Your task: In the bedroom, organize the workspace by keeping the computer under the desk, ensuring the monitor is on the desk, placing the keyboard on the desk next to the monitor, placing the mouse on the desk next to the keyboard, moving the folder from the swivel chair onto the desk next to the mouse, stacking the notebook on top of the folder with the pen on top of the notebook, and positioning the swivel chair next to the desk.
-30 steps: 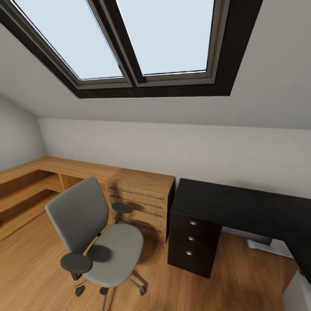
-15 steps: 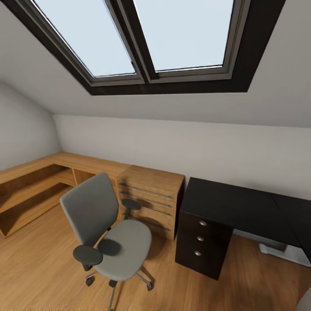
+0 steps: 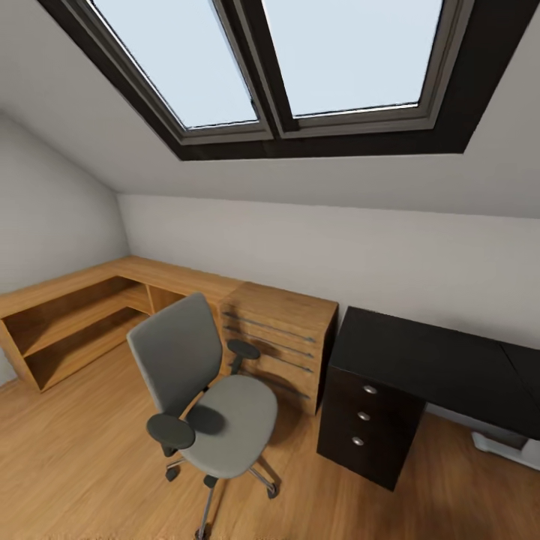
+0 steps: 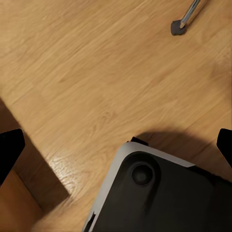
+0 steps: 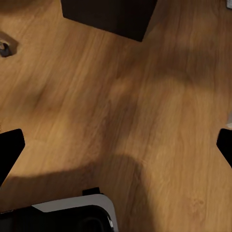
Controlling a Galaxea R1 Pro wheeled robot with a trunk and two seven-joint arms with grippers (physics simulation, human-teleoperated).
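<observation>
Your grey swivel chair (image 3: pixel 202 394) stands empty-seated on the wood floor (image 3: pixel 67 457) beside the black worktop (image 3: pixel 442 367); both jaws hang released.

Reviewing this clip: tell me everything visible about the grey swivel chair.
The grey upholstered swivel chair with dark padded armrests stands upright on the light wooden floor, on a metal star base with small dark castors. Its backrest faces the camera's left and its seat is bare. It sits just in front of the wooden drawer unit, not visibly touching it.
</observation>
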